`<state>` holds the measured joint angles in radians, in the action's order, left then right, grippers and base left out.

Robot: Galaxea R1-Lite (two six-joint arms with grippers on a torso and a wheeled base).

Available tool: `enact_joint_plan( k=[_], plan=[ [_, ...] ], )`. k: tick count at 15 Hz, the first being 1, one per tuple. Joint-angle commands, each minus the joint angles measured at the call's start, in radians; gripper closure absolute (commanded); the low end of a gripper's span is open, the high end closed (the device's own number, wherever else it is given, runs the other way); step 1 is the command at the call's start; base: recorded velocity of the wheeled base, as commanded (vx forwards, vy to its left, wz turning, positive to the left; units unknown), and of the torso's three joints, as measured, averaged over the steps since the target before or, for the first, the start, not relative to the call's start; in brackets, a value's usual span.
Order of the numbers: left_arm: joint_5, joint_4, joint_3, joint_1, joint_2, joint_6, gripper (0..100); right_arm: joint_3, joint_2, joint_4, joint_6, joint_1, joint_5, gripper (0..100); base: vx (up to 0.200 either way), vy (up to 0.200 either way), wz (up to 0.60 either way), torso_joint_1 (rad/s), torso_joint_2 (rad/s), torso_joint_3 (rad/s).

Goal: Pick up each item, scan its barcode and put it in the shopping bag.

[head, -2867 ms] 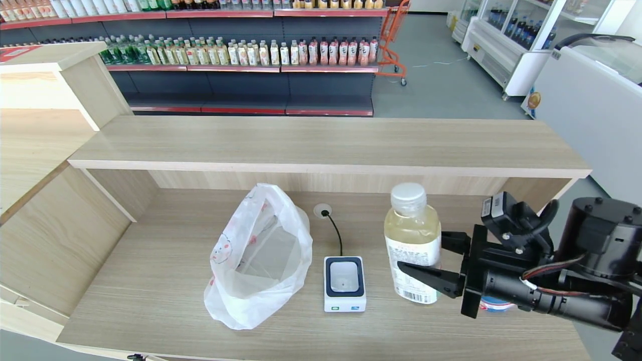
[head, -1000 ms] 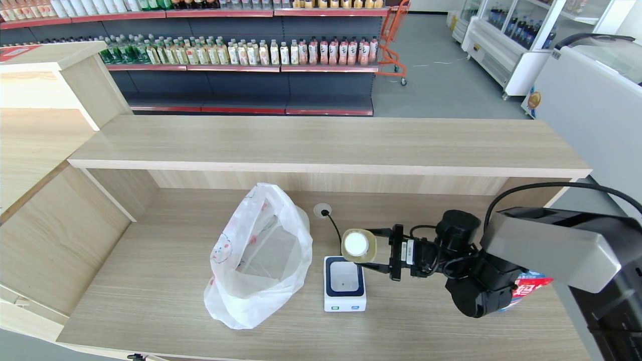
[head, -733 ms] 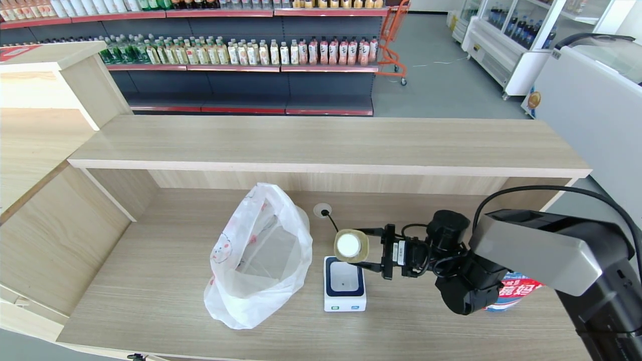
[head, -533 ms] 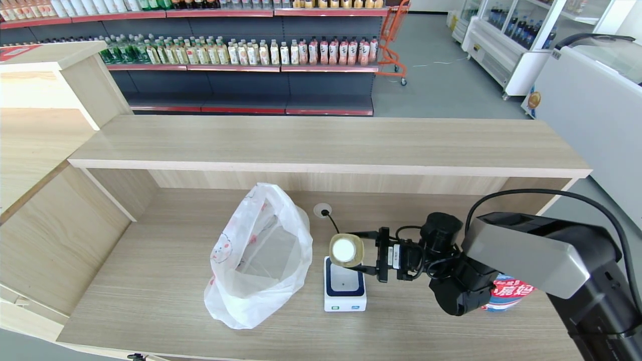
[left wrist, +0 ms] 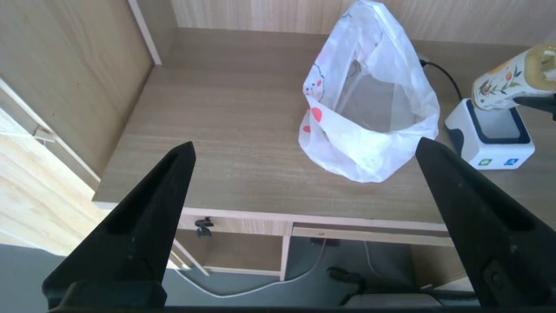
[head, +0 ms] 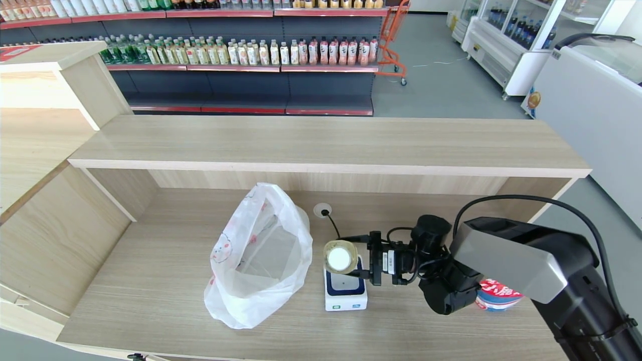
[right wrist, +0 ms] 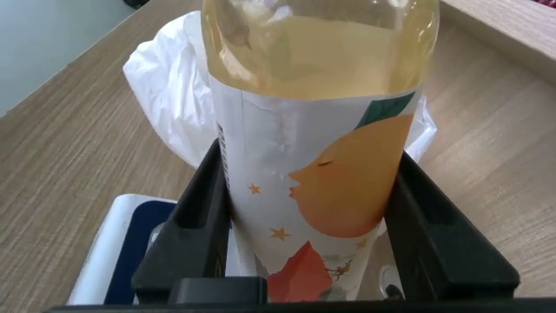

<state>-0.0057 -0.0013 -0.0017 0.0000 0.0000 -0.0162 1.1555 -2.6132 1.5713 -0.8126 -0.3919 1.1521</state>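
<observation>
Gripping bottle (head: 339,258) above scanner (head: 346,297), beside bag (head: 258,255), in clenched right gripper (head: 347,255); showing left gripper (left wrist: 304,148) spread wide, apart from bag.

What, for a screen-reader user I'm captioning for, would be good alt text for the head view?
The right gripper holds a bottle of yellowish drink, white cap toward the camera, over the barcode scanner on a wooden counter. An open white shopping bag stands just left of the scanner.
</observation>
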Motion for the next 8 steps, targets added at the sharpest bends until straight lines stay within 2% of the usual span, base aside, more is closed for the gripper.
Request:
enact_joint_plan(
  k=[1,8],
  plan=[
    [0.0,0.0,0.0,0.0,0.0,-0.001,0,0.035,-0.033,0.0,0.0,-0.012,0.012,100,0.0,0.0,0.0,0.0,0.0,0.0],
    [0.0,0.0,0.0,0.0,0.0,-0.001,0,0.036,-0.027,0.0,0.0,-0.008,0.017,100,0.0,0.0,0.0,0.0,0.0,0.0]
  ],
)
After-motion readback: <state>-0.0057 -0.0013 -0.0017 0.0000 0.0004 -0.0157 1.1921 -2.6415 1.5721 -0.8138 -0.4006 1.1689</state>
